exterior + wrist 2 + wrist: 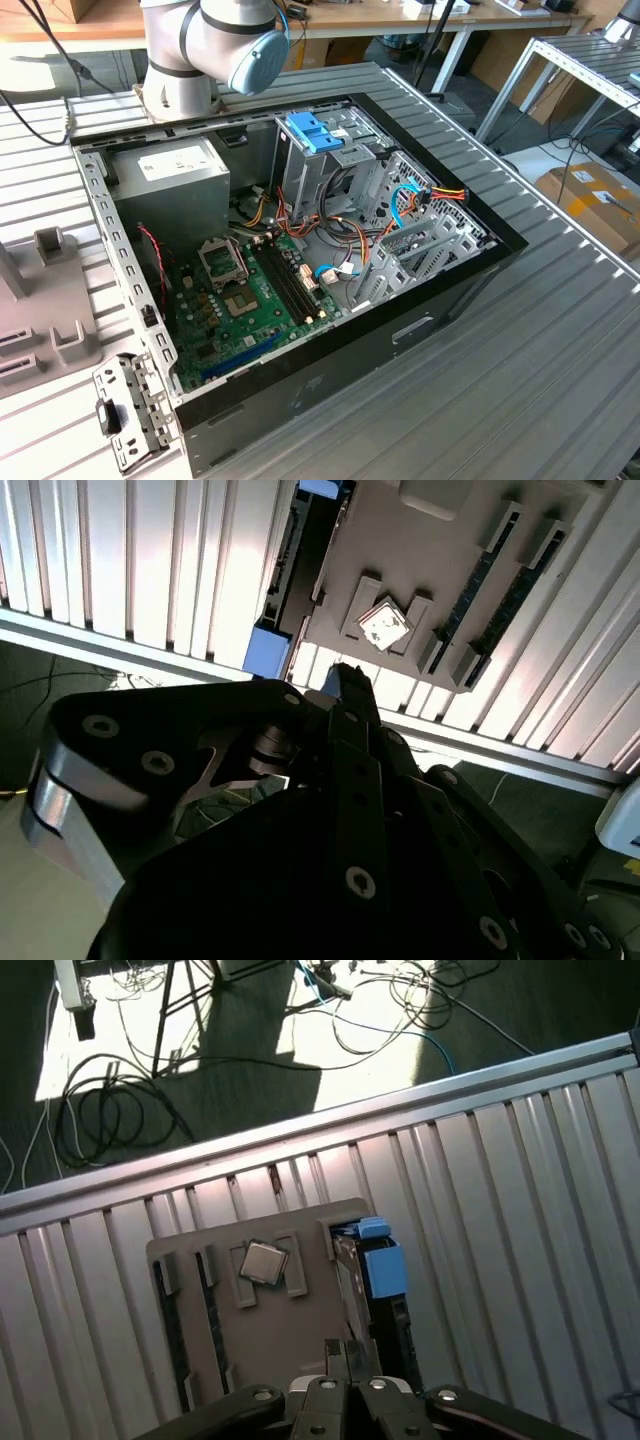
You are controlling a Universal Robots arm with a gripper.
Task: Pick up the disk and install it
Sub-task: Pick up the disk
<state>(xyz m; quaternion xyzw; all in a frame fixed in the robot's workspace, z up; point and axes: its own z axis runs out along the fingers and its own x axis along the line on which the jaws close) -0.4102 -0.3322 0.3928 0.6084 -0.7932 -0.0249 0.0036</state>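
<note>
Disk [382, 1285] stood on edge in a slot at the rim of the grey holder plate [270, 1330], beside the square chip [264, 1262], not yet in the open computer case [430, 330]. We saw the gripper [350, 1352] hovering near it, and could tell that it was closed. We judged a clean pick would need it centred over the dark body, square to the blue rails, lowered straight.

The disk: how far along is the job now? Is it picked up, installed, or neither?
Done: nothing that shows yet. The disk stands in a slot at the edge of the grey holder tray. In hand: the gripper hangs just above the disk, but it holds nothing. Left: lifting the disk and installing it in the open computer case.
</note>
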